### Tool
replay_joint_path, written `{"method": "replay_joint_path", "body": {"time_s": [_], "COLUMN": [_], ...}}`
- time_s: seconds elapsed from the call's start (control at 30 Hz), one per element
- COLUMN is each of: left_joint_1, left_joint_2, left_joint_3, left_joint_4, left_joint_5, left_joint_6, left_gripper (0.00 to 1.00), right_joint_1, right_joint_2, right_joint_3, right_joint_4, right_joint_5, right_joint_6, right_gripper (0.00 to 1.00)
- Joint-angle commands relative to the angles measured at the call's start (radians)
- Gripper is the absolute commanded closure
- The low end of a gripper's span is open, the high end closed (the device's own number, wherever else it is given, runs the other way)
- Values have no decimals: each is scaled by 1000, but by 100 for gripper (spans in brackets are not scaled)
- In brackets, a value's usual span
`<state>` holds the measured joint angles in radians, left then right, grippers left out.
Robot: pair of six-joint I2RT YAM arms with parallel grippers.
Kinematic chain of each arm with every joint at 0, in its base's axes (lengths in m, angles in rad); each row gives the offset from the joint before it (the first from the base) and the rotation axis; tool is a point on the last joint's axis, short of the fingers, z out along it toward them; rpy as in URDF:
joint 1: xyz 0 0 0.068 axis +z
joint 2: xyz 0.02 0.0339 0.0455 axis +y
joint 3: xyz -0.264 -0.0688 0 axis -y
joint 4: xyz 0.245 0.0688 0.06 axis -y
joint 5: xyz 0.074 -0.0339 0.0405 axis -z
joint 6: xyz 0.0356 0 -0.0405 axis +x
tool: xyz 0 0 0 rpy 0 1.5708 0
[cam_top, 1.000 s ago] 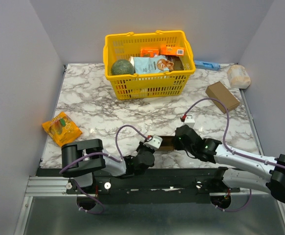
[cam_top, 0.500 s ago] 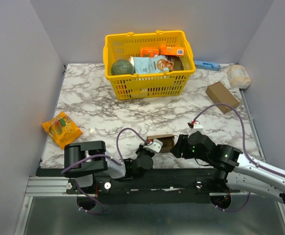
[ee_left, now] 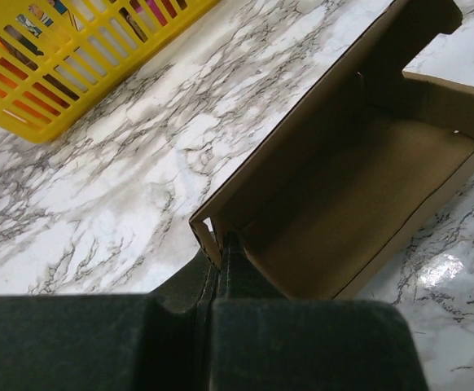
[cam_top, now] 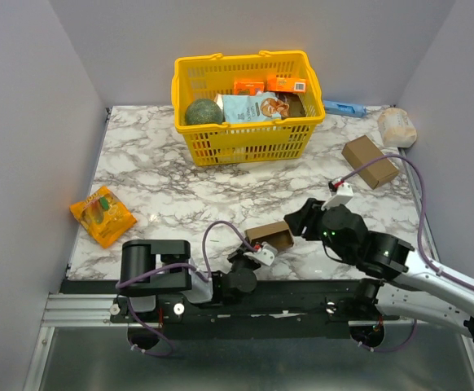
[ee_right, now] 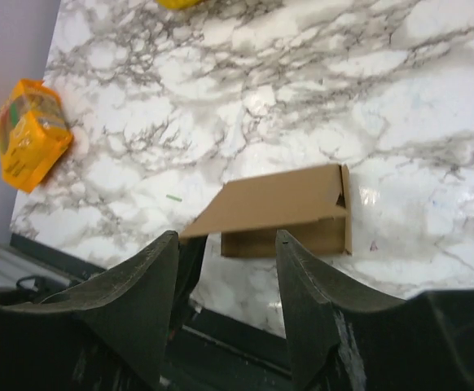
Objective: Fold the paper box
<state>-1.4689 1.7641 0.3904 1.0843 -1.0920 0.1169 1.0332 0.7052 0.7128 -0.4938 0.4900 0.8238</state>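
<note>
— Surface and surroundings?
— Marble table, white with grey veins, with plain grey walls on three sides.
— First item, far left?
— Orange snack packet, lying flat near the left edge.
— Next?
— Yellow basket, back centre, holding packets and a dark round thing.
— Left gripper?
— Left gripper, at the near edge, clenched. In its wrist view the fingers pinch a corner of one wall of the paper box.
— And the box?
— Paper box, plain brown and partly formed: an open trough with one long flap raised over it. It sits near the middle of the near edge, between the two grippers.
— Right gripper?
— Right gripper, just right of the box, jaws spread and holding nothing. In its wrist view the box lies beyond the fingertips, apart from both.
— Far right?
— Blue packet at the back wall, blocky brown carton, white wrapped bundle.
</note>
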Motion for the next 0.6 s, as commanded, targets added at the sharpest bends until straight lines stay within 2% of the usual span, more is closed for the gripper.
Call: {"method": "replay_joint_path", "body": {"time_s": [0.0,0.13,0.23,0.3,0.33,0.37,0.43,0.57], "left_joint_1": [-24,-33,-39,-41,-44,-45,-48,-57], "left_joint_2": [38,43,31,17,0,-11,-38,-84], "left_joint_3": [-7,-4,2,18,28,60,83,100], "left_joint_4": [-3,2,-27,-70,-161,-220,-353,-460], "left_joint_5": [-37,-43,-54,-52,-52,-54,-33,6], "left_joint_6": [47,58,56,34,15,-9,-80,-147], "left_gripper": [100,100,100,94,92,84,75,58], "right_joint_1": [4,4,4,4,4,4,4,4], "right_joint_2": [151,295,396,431,456,465,476,468], "right_joint_3": [40,27,24,2,-9,-28,-50,-101], "right_joint_4": [165,265,271,278,284,282,293,320], "right_joint_5": [102,58,3,-25,-37,-41,-48,-45], "right_joint_6": [-107,-120,-86,-65,-39,-25,6,47], "right_gripper": [43,45,46,47,48,48,49,50]}}
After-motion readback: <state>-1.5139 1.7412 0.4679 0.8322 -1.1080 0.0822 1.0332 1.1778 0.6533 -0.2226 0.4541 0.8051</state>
